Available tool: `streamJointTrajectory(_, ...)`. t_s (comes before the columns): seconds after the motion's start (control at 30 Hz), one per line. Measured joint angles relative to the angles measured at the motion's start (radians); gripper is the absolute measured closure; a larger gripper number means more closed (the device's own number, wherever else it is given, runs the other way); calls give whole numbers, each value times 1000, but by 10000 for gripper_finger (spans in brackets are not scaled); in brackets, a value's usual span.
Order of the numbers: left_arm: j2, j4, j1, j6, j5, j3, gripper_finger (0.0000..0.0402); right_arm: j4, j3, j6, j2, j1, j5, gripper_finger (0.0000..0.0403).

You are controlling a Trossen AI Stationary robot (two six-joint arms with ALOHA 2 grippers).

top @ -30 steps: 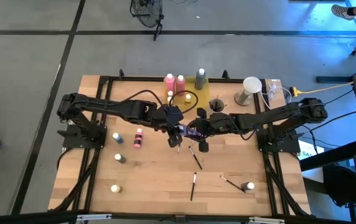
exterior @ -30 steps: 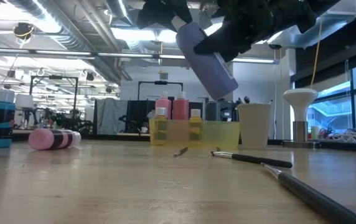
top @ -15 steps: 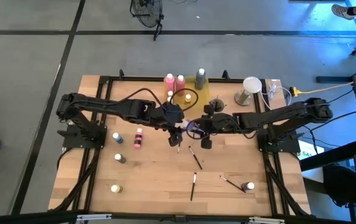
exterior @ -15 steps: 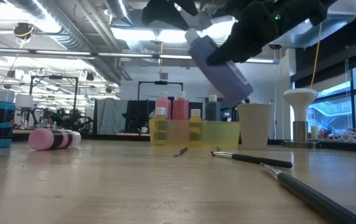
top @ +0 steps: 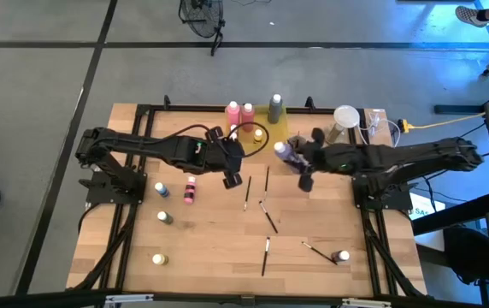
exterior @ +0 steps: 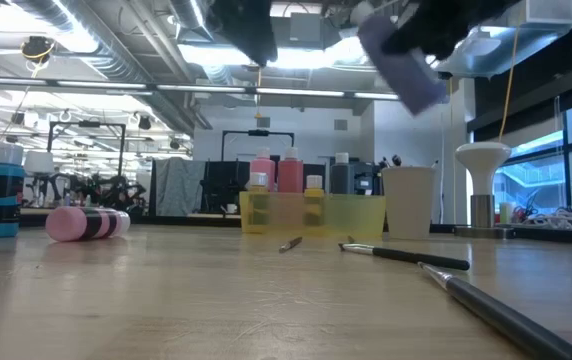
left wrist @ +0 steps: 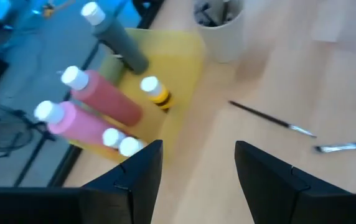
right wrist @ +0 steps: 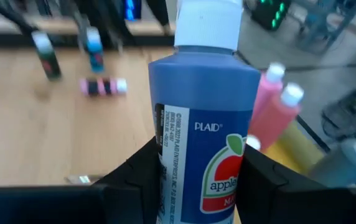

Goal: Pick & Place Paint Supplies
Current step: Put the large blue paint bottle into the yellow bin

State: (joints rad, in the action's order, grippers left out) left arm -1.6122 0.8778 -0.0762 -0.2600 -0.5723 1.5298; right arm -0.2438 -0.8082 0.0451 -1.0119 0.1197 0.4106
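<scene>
Yellow translucent plastic, the tray (top: 262,130) already holds two pink bottles and a grey one in the high view, while brushes (top: 246,192) and small bottles (top: 191,189) lie scattered on the wooden table (top: 202,244); much is left. In the left wrist view the left gripper (left wrist: 196,163) gapes empty. In the right wrist view the right gripper (right wrist: 196,171) clamps a smooth purple-blue paint bottle (right wrist: 204,118), carried aloft beside the tray.

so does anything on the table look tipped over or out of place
One pink bottle lies on its side on the left part of the table, while the other loose bottles stand upright. Several paintbrushes lie scattered across the middle. Nothing looks spilled. The purple bottle is off the table, held in the right gripper.
</scene>
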Motion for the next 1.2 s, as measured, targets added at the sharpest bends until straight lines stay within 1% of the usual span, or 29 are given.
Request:
streamJointTrajectory(0.1,-2,-54,1,36,-34,-50,206,31,0,-5,74,2,-53,254)
streamJointTrajectory(0.17,-2,-181,5,81,-30,-100,207,69,0,-19,105,2,-111,254)
streamJointTrajectory(0.2,-2,-266,6,113,-9,-132,208,90,0,-25,117,2,-149,254)
streamJointTrajectory(0.27,-3,-465,8,193,44,-204,211,127,0,-36,127,3,-223,254)
streamJointTrajectory(0.37,-4,-816,10,289,148,-312,213,169,0,-56,121,4,-307,254)
streamJointTrajectory(0.47,-4,-1114,19,302,273,-419,213,202,0,-71,100,13,-316,254)
streamJointTrajectory(0.57,-4,-1313,32,256,364,-495,213,231,0,-84,78,22,-308,254)
streamJointTrajectory(0.7,-4,-1448,41,217,458,-547,213,271,0,-99,40,26,-307,254)
streamJointTrajectory(0.77,-10,-1500,41,212,488,-560,213,293,0,-110,21,25,-307,254)
streamJointTrajectory(0.9,-11,-1509,39,235,529,-564,212,337,0,-122,-9,25,-307,254)
streamJointTrajectory(1.0,-11,-1510,39,237,518,-564,212,351,0,-133,-26,25,-307,254)
streamJointTrajectory(1.2,-11,-1510,39,234,403,-564,212,360,0,-140,-37,25,-308,254)
